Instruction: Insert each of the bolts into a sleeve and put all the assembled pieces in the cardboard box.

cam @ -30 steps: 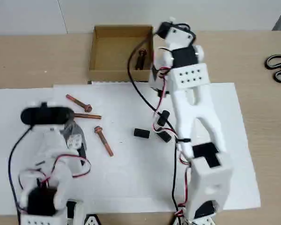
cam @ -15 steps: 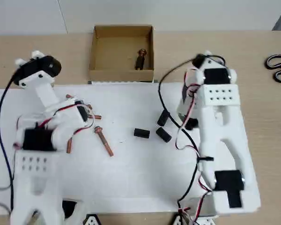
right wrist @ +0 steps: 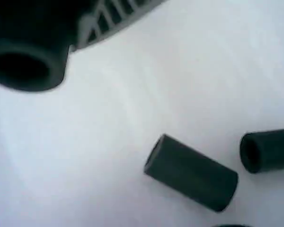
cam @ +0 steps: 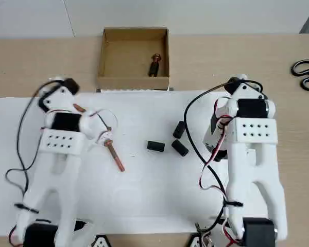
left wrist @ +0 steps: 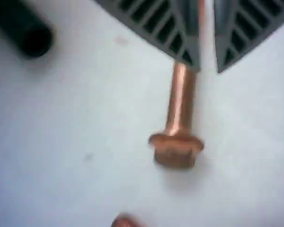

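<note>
Both arms have moved in the last half second. The left one has swung down from the sheet's far left corner, so the left gripper [left wrist: 207, 68] now sits among the bolts. The right one, over the cardboard box [cam: 134, 82] a second ago, has drawn back above the right side of the white paper sheet [cam: 144, 200]. One assembled piece [cam: 155, 65] lies in the box as before, and each loose sleeve [cam: 179, 148] near the middle of the sheet has stayed put

The second assembly looks to be in hand. The left gripper is open above a copper bolt's shank, with the head sticking out past the jaw tips, low over the paper. A loose bolt [cam: 116, 157] lies just beside it. The right gripper [cam: 219, 150] appears clamped on a black sleeve [right wrist: 23, 66] with its open bore showing. Once the bolt is gripped, I judge, the two must meet over the sheet with shank and bore lined up. The bolt's free end is hidden behind the left finger
</note>
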You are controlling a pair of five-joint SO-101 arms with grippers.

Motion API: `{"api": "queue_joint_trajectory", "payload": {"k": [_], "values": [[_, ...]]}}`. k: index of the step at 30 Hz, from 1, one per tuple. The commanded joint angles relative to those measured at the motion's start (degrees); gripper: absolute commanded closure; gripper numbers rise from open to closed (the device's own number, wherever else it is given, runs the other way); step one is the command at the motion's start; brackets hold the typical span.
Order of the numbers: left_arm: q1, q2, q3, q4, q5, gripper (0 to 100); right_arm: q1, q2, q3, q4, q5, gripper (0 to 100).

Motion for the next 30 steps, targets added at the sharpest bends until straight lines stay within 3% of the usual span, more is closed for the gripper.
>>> {"api": "queue_joint_trajectory", "payload": {"k": [1,5,20,30], "values": [[0.79,1.58,-1.01,2.73,-0.62,93,0.48,-4.62,1.14,-2.24,0.18,99.6],[0.88,2.73,-1.01,3.34,-0.62,85,0.48,-7.60,4.40,-3.82,0.18,99.6],[4.57,2.99,-0.66,-3.34,-0.70,84,0.40,-12.00,10.02,-4.09,-1.85,99.6],[4.22,12.84,-1.45,-5.45,-0.62,84,0.40,-13.23,10.20,-3.65,-1.85,99.6]]}}
